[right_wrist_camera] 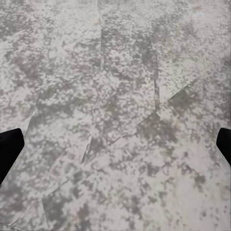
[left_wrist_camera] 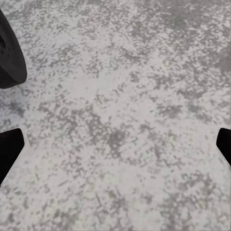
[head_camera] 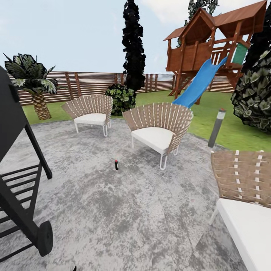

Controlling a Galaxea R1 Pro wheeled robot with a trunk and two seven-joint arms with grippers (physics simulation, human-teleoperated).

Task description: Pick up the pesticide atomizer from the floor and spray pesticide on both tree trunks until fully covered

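At centre frame, a small dark bottle (head_camera: 116, 164), possibly the atomizer, stands upright on grey paving (head_camera: 124, 210), while left gripper (left_wrist_camera: 115, 144) and right gripper (right_wrist_camera: 115, 144) hang wide apart, holding nothing, for travel.

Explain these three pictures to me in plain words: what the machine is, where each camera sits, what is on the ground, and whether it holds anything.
This is a simulated wheeled robot with two arms. The big picture comes from its head camera, looking over a grey paved patio. On it stand wicker chairs with white cushions, a black grill cart on the left, and a small dark bottle with a red band, upright on the paving. Behind are lawn, a wooden fence, a playhouse with a blue slide and a short palm.

The two small pictures come from cameras near each arm's fingers, looking down at paving. The left fingers and right fingers are spread wide, holding nothing.
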